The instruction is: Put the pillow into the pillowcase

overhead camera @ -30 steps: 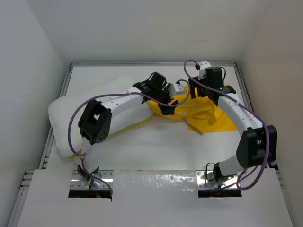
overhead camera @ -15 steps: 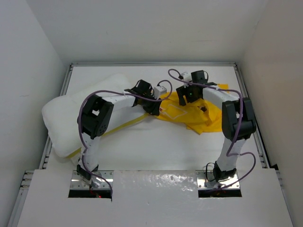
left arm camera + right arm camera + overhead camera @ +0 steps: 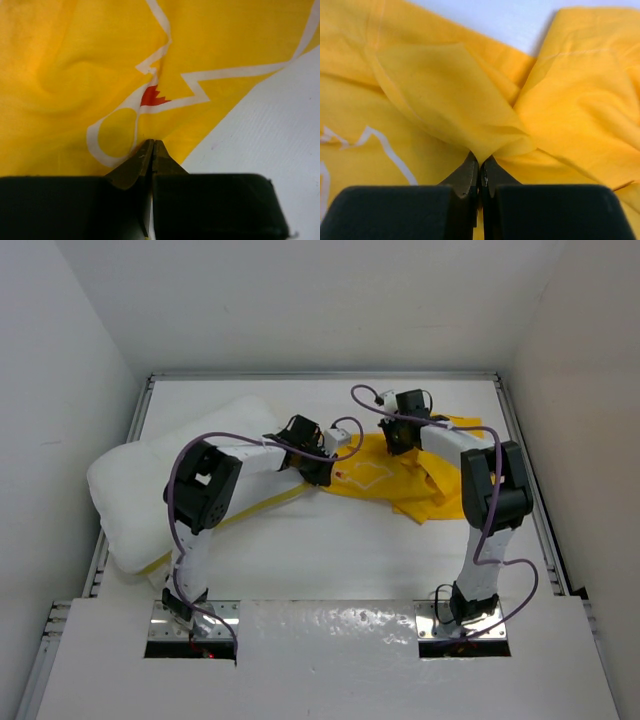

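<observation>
The white pillow [image 3: 150,490] lies at the table's left, with a yellow strip along its near edge. Crumpled at centre right is the yellow pillowcase [image 3: 410,480], white outline print facing up. My left gripper [image 3: 322,472] is at the cloth's left edge, and in the left wrist view it [image 3: 152,142] is shut on the pillowcase [image 3: 75,75] hem. My right gripper [image 3: 392,445] sits at the cloth's far edge. In the right wrist view it [image 3: 480,161] is shut on a gathered fold of the pillowcase [image 3: 435,95].
White table [image 3: 330,550] with a raised metal rim at left [image 3: 130,440] and right [image 3: 520,440]. White walls enclose three sides. Purple cables loop over both arms. The left forearm crosses above the pillow's right end.
Both grippers went from open to shut on the pillowcase. The right arm swung left and folded in; the left gripper moved left. The cloth's left part now lies flatter.
</observation>
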